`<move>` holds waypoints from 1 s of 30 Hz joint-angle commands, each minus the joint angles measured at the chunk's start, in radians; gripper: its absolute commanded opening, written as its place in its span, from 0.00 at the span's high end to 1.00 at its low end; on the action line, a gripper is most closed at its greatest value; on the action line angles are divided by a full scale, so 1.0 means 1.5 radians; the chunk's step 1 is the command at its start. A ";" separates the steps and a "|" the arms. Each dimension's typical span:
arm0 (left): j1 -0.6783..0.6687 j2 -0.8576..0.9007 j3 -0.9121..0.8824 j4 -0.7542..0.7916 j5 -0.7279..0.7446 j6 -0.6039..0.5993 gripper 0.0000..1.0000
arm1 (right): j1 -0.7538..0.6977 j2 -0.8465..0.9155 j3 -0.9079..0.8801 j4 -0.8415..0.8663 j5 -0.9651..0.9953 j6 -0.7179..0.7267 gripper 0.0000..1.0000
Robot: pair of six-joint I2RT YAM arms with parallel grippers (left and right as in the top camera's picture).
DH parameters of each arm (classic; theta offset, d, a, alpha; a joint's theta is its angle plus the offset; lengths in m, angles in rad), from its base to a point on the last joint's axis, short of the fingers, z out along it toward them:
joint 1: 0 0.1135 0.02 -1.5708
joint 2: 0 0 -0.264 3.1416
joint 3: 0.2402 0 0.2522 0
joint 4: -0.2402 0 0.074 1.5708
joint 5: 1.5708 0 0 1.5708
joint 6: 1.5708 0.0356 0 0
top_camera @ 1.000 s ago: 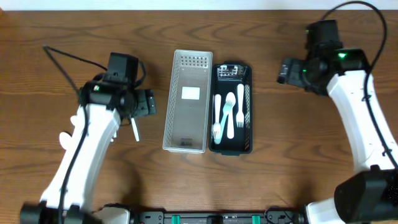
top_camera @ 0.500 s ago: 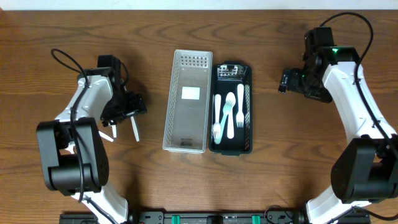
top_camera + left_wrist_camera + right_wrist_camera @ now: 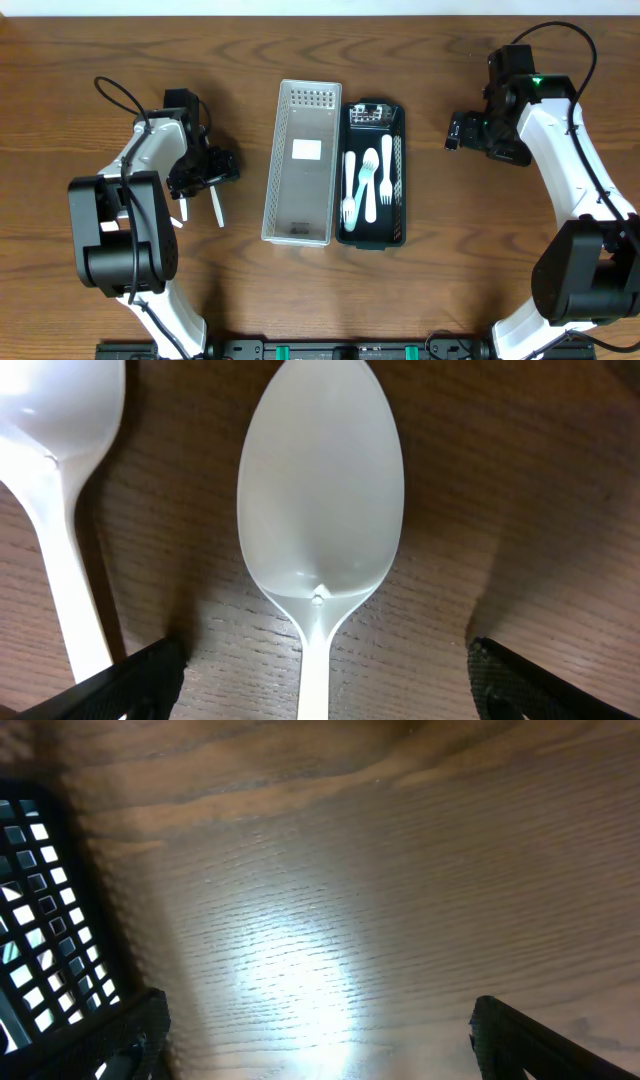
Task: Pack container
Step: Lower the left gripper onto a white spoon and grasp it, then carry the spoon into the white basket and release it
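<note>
The left gripper (image 3: 213, 168) is near the left edge of the desk (image 3: 450, 270), wide open over a white spoon (image 3: 320, 490). A second spoon (image 3: 55, 430) lies just beside it. The black container (image 3: 371, 241) in the middle holds white forks (image 3: 367, 185), next to a white basket (image 3: 300, 200). The right gripper (image 3: 455, 132), near the right edge, is open too

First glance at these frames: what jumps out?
A white plastic spoon fills the left wrist view, lying on the wooden table with its handle running between the open left gripper's fingers. Mid-table, a black basket holds white cutlery, beside a pale basket.
</note>
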 commanded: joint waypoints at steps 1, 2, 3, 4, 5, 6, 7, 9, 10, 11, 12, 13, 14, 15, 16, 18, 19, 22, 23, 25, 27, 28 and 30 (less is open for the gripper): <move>0.000 0.032 0.001 0.006 0.009 0.012 0.16 | 0.006 0.006 -0.004 -0.002 -0.004 -0.007 0.01; 0.000 0.032 0.001 0.006 0.009 0.013 0.21 | 0.006 0.006 -0.004 -0.002 -0.004 -0.007 0.01; 0.000 0.032 0.001 0.005 0.009 0.013 0.27 | 0.006 0.006 -0.004 -0.002 -0.004 -0.007 0.01; 0.000 0.032 0.001 0.004 0.009 0.013 0.32 | 0.006 0.006 -0.004 -0.002 -0.004 -0.008 0.01; 0.000 0.032 0.001 0.002 0.009 0.012 0.38 | 0.006 0.006 -0.004 -0.002 -0.004 -0.008 0.01; 0.000 0.032 0.001 0.001 0.009 0.012 0.44 | 0.006 0.006 -0.004 -0.002 -0.004 -0.007 0.01; 0.000 0.032 0.001 0.001 0.009 0.012 0.50 | 0.006 0.006 -0.004 -0.002 -0.004 -0.007 0.01; 0.000 0.032 0.001 -0.002 0.009 0.012 0.56 | 0.006 0.006 -0.004 -0.002 -0.004 -0.008 0.01; 0.000 0.032 0.001 -0.004 0.009 0.012 0.57 | 0.006 0.006 -0.004 -0.002 -0.004 -0.008 0.01; 0.000 0.032 0.001 -0.007 0.009 0.012 0.58 | 0.006 0.006 -0.004 -0.002 -0.004 -0.008 0.01; 0.000 0.032 0.001 -0.010 0.009 0.012 0.59 | 0.006 0.006 -0.004 -0.002 -0.004 -0.008 0.01; 0.000 0.032 0.001 -0.014 0.009 0.012 0.62 | 0.006 0.006 -0.004 -0.002 -0.004 -0.008 0.01; 0.000 0.032 0.001 -0.015 0.009 0.012 0.63 | 0.006 0.006 -0.004 -0.002 -0.004 -0.008 0.01; 0.000 0.032 0.001 -0.016 0.009 0.012 0.69 | 0.006 0.006 -0.004 -0.002 -0.004 -0.008 0.01; 0.000 0.032 0.001 -0.017 0.008 0.012 0.76 | 0.006 0.006 -0.004 -0.001 -0.004 -0.008 0.01; 0.000 0.032 0.001 -0.019 -0.007 0.012 0.94 | 0.006 0.006 -0.004 0.001 -0.004 -0.008 0.01; 0.000 0.032 0.001 -0.019 -0.013 0.012 0.94 | 0.006 0.006 -0.004 0.000 -0.004 -0.008 0.01; 0.000 0.032 0.001 -0.025 -0.031 0.012 0.94 | 0.006 0.006 -0.004 0.000 -0.004 -0.008 0.01; 0.000 0.032 0.001 -0.026 -0.034 0.012 0.94 | 0.006 0.006 -0.004 0.000 -0.004 -0.008 0.01; 0.000 0.031 0.001 -0.029 -0.039 0.012 0.94 | 0.006 0.006 -0.004 0.000 -0.004 -0.008 0.01; 0.000 0.025 0.002 -0.032 -0.038 0.012 0.94 | 0.006 0.006 -0.004 0.000 -0.004 -0.008 0.01; -0.001 0.019 0.004 -0.035 -0.038 0.012 0.94 | 0.006 0.006 -0.004 0.000 -0.004 -0.008 0.01; -0.005 0.001 0.016 -0.048 -0.038 0.006 0.94 | 0.006 0.006 -0.004 -0.001 -0.004 -0.013 0.01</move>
